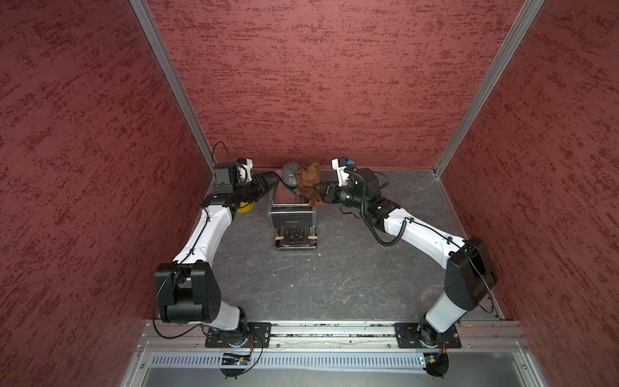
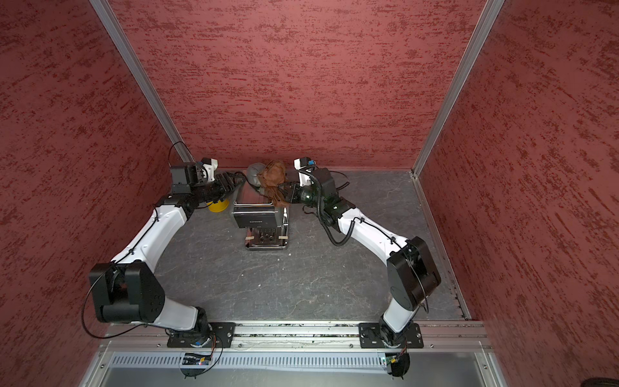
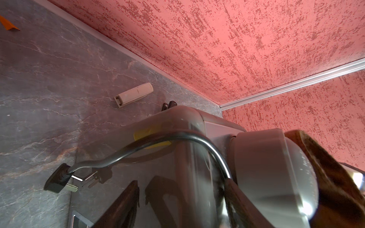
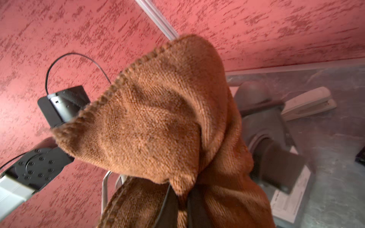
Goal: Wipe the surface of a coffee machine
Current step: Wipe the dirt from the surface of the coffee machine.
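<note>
Right pincer clamps a brown cloth on top of the coffee machine, far back on the grey surface, in both top views. Left wrist: left pincer gapes wide beside the grey cap. Right wrist: cloth fills the middle of the frame.

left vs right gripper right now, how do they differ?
The left gripper has its jaws apart; the right gripper is shut on the brown cloth. The left gripper sits by the coffee machine's black cord; the right gripper holds the cloth against the grey domed cap. Both reach the machine's rear top.
</note>
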You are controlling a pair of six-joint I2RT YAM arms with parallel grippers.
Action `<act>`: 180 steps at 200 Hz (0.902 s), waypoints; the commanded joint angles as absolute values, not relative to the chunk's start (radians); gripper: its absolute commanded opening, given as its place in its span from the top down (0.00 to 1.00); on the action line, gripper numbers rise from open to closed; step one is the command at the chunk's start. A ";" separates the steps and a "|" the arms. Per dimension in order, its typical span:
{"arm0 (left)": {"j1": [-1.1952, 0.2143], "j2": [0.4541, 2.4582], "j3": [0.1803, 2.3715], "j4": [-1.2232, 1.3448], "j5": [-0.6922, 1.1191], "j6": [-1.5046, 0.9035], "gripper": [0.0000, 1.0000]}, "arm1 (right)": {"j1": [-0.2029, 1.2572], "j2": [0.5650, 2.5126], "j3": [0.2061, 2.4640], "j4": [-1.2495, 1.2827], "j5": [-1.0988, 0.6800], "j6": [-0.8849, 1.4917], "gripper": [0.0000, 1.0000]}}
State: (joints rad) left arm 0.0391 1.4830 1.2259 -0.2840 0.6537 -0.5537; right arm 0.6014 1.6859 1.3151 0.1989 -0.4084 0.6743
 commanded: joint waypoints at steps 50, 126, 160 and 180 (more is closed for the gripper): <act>0.030 1.499 1.187 -0.314 0.645 -0.557 0.32 | 0.592 1.760 1.218 0.423 -0.304 0.807 0.99; 0.026 1.497 1.194 -0.325 0.653 -0.557 0.32 | 0.643 1.711 1.186 0.359 -0.290 0.770 1.00; 0.026 1.493 1.192 -0.318 0.645 -0.566 0.33 | 0.690 1.644 1.131 0.379 -0.313 0.816 1.00; 0.026 1.490 1.192 -0.315 0.641 -0.569 0.33 | 0.717 1.606 1.109 0.377 -0.300 0.824 1.00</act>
